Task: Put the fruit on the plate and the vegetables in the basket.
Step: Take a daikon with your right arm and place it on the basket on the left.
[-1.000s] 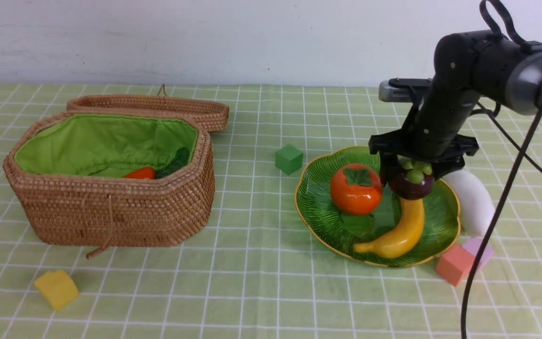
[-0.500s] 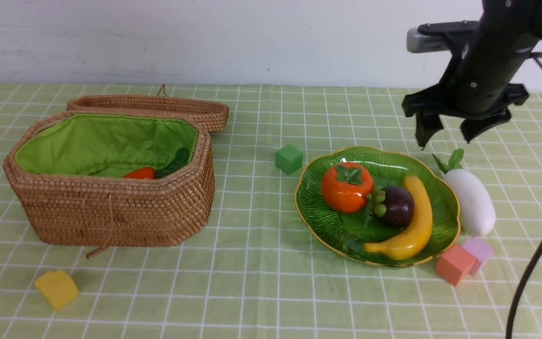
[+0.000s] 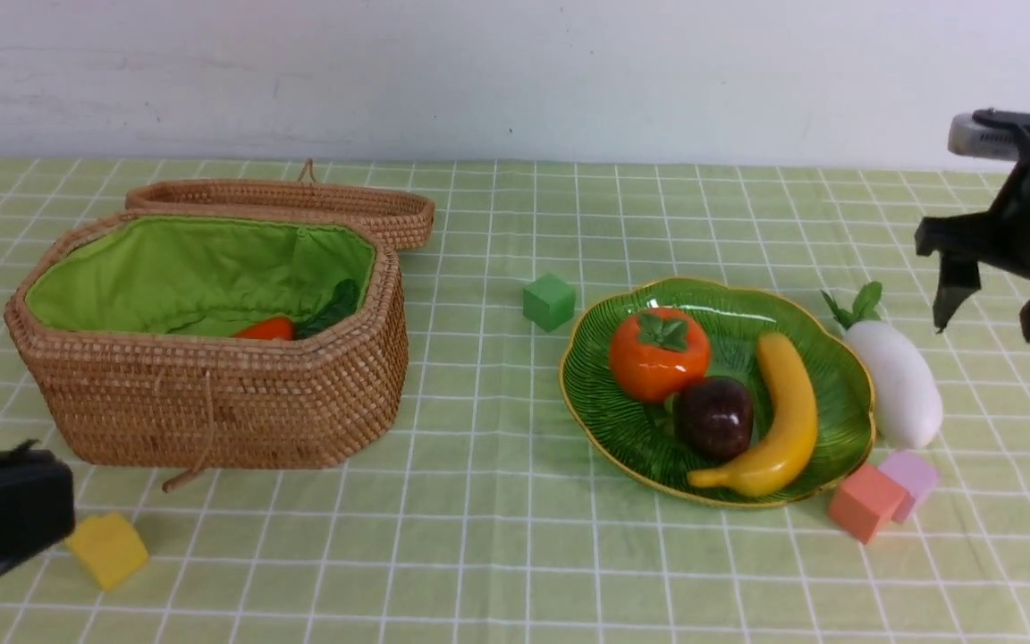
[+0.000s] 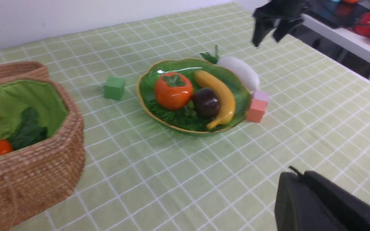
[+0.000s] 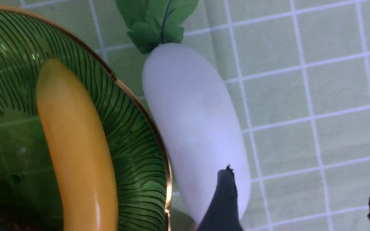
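Three fruits lie on the plate (image 3: 586,385), carrot (image 3: 266,329) in basket (image 3: 211,411), radish (image 3: 898,385) left beside plate's right edge; right gripper (image 3: 998,309) apart & empty, left gripper (image 4: 320,205) together.

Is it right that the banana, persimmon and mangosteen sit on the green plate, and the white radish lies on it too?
Not quite. The banana, persimmon and mangosteen do sit on the green plate, but the white radish lies on the tablecloth just outside its rim, as the front view shows.
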### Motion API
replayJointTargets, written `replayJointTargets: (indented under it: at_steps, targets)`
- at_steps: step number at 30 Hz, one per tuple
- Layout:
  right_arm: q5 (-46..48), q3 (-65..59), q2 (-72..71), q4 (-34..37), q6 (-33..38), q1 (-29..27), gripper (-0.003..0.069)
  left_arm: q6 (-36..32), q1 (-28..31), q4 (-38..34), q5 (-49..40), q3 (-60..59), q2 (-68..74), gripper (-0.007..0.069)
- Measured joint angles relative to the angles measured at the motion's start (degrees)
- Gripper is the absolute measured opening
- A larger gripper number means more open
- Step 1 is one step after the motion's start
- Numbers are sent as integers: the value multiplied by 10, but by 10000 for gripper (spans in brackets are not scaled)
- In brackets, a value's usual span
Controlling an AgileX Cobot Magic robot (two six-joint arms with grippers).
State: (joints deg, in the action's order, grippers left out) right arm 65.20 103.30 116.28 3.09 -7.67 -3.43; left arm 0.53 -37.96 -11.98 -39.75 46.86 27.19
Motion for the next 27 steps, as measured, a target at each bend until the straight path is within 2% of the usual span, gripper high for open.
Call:
replayJointTargets:
  at_steps: [3, 7, 18, 27]
  targets:
    - [-35, 0, 21, 38, 19, -4, 594, -47, 0, -66, 31, 0, 0, 14]
    - [-76, -1, 38, 56, 22, -4, 599, -84, 0, -103, 72, 0, 0, 15]
    - [-105, -1, 80, 85, 28, -4, 593, -92, 0, -109, 85, 0, 0, 19]
    - [-120, -1, 96, 79, 28, -4, 593, -93, 0, -112, 85, 0, 0, 18]
